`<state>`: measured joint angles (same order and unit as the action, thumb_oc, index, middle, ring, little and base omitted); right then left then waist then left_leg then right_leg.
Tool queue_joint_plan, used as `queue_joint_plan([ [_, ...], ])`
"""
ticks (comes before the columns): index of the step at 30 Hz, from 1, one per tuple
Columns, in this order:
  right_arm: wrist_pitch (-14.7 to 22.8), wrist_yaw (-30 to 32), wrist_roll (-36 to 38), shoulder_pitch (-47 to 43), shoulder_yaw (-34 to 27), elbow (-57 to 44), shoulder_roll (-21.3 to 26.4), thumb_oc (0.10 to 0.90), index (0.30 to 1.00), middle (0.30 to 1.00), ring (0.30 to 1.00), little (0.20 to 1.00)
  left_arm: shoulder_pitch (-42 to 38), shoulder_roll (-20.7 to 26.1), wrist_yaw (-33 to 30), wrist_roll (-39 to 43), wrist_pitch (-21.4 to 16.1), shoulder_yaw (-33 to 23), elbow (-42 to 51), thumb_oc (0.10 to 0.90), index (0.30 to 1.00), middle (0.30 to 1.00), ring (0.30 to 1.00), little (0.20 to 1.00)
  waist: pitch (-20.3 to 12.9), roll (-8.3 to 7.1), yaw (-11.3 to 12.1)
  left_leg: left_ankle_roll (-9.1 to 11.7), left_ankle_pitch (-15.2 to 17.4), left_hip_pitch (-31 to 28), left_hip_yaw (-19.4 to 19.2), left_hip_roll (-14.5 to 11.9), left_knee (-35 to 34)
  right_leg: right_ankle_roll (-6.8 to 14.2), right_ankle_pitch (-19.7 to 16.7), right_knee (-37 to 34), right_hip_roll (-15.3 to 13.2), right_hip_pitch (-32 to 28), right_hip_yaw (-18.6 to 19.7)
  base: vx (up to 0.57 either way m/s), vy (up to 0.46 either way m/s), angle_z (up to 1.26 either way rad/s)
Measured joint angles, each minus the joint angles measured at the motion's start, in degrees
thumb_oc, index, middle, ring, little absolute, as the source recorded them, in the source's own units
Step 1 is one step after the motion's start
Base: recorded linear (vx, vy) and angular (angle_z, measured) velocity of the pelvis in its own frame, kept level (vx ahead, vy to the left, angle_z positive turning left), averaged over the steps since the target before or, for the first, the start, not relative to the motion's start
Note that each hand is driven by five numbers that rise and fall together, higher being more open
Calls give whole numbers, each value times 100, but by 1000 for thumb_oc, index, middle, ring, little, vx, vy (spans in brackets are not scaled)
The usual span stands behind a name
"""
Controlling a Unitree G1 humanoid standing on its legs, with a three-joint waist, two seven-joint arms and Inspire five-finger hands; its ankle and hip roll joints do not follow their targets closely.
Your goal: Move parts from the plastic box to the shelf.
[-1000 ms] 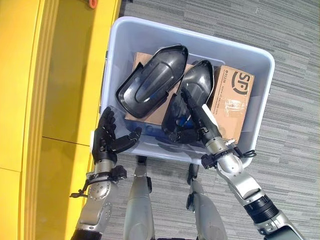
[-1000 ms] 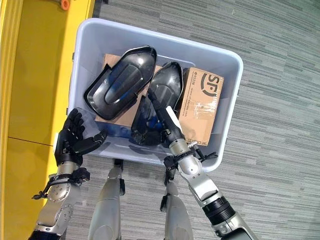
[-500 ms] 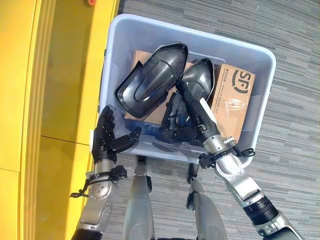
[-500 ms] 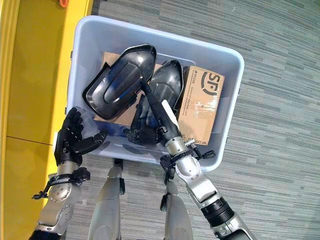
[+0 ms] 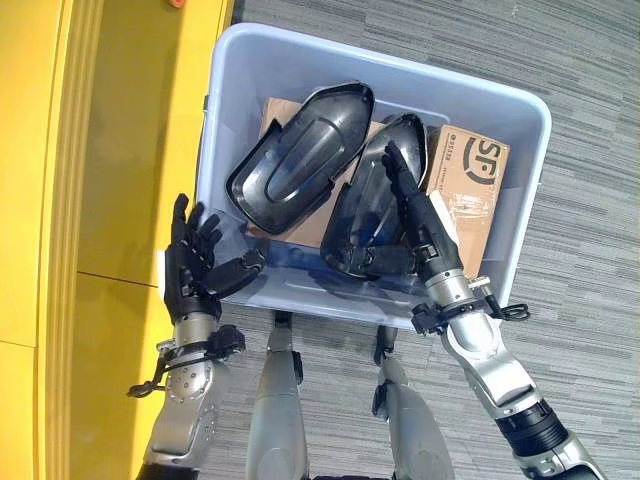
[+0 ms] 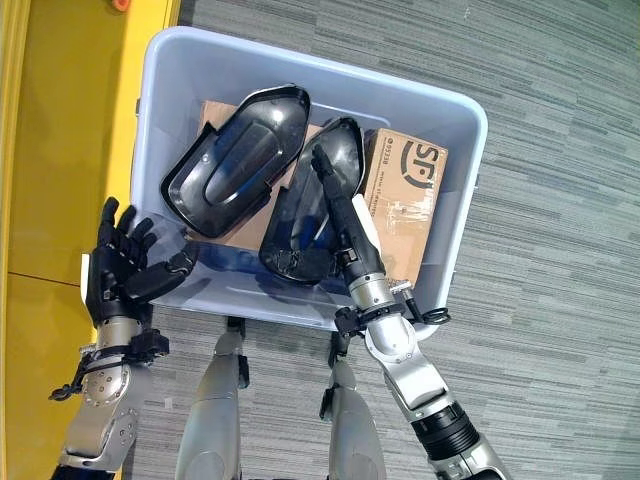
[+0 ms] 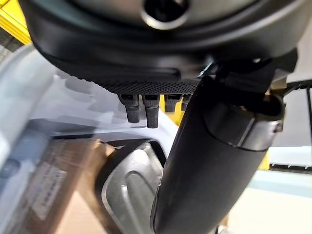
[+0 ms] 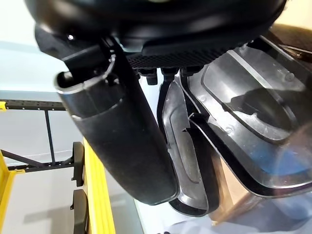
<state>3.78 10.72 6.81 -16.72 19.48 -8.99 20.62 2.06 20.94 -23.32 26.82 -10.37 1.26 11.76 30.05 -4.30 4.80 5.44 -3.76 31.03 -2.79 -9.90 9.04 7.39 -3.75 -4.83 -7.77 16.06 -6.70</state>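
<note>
Inside the plastic box [image 5: 232,120] lay two black parts on cardboard boxes, and the right hand [image 5: 415,215] lay with straight fingers over the smaller black part [image 5: 372,205], whose long axis ran from the near wall of the plastic box toward its far wall, at a clear angle to the hand. Meanwhile the left hand [image 5: 192,265] stayed outside the near left corner of the plastic box, fingers spread and holding nothing, so the right hand was clearly nearer to this part.
</note>
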Motion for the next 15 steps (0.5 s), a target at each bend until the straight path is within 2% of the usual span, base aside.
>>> queue_joint_plan([
  [8, -1, -20, 12, 93, 1, 0, -2, 900, 1000, 1000, 1000, 1000, -28, 3, -113, 11, -137, -410, 253, 900, 1000, 1000, 1000, 1000, 0, 1, 8, -1, -1, -3, 2, 3, 1, 0, 0, 0, -2, -5, -3, 0, 0, 0],
  [15, -1, -20, 13, 83, 1, 0, -2, 900, 1000, 1000, 1000, 1000, -36, 3, -127, 215, -220, -431, 295, 900, 1000, 1000, 1000, 1000, 1, 2, 14, -1, -1, -3, 2, 3, 0, 0, 0, 0, -3, -6, -3, 0, 0, 0],
])
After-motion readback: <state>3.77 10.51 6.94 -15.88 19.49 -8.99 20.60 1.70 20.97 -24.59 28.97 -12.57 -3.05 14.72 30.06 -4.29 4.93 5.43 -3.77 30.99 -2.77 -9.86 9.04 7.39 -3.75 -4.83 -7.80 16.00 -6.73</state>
